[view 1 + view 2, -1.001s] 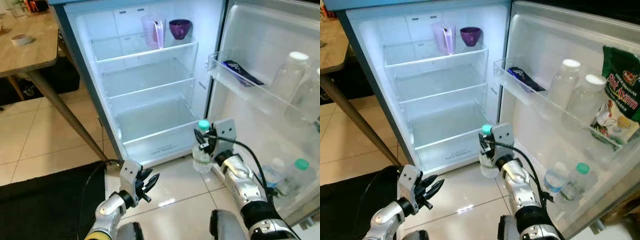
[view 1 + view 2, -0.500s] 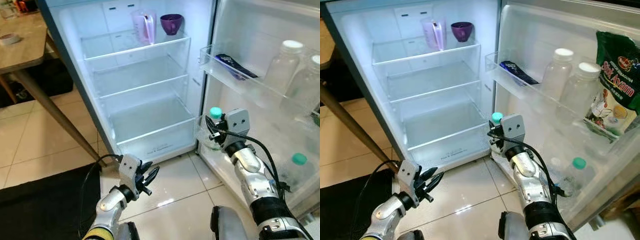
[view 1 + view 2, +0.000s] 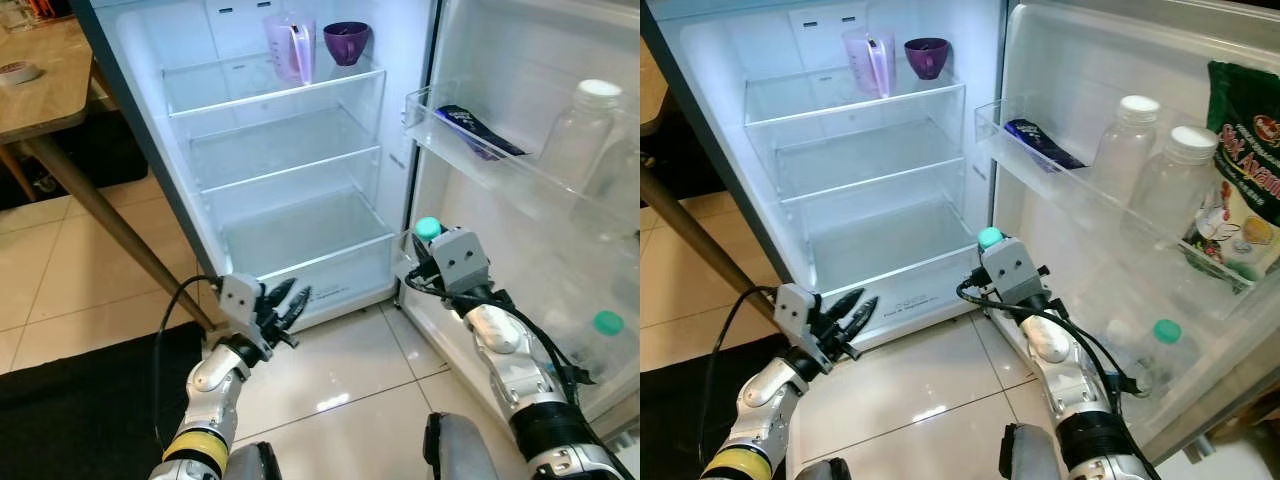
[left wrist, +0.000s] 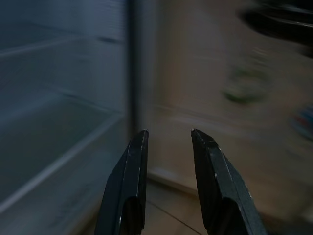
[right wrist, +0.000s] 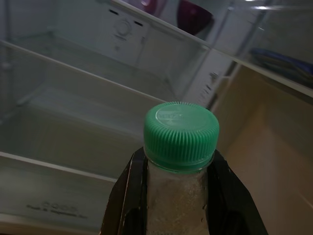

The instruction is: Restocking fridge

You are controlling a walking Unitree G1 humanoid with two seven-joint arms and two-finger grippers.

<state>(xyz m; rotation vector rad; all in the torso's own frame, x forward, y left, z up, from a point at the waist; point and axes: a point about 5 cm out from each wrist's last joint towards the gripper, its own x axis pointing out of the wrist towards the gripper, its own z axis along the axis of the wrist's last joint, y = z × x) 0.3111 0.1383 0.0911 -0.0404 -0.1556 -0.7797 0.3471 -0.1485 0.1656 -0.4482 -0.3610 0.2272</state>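
Observation:
The fridge [image 3: 290, 200] stands open before me with bare glass shelves. My right gripper [image 3: 420, 262] is shut on a clear bottle with a green cap [image 3: 428, 229], held upright at the lower front corner of the fridge, beside the open door [image 3: 520, 120]. In the right wrist view the green cap [image 5: 181, 134] sits just above the two black fingers [image 5: 128, 196]. My left gripper [image 3: 290, 300] hangs low before the bottom shelf, open and holding nothing; its fingers [image 4: 128, 191] stand apart in the left wrist view.
A pink jug [image 3: 290, 48] and a purple cup [image 3: 347, 42] stand on the top shelf. The door racks hold a dark packet [image 3: 478, 132], white-capped bottles [image 3: 1125, 140], a green snack bag [image 3: 1245, 190] and a green-capped bottle [image 3: 1155, 350]. A wooden table [image 3: 45, 90] stands left; a black mat [image 3: 70, 390] lies below it.
The left gripper has risen toward the bottom shelf. The right gripper with the bottle has shifted slightly lower and closer to the fridge corner. The camera has moved a little.

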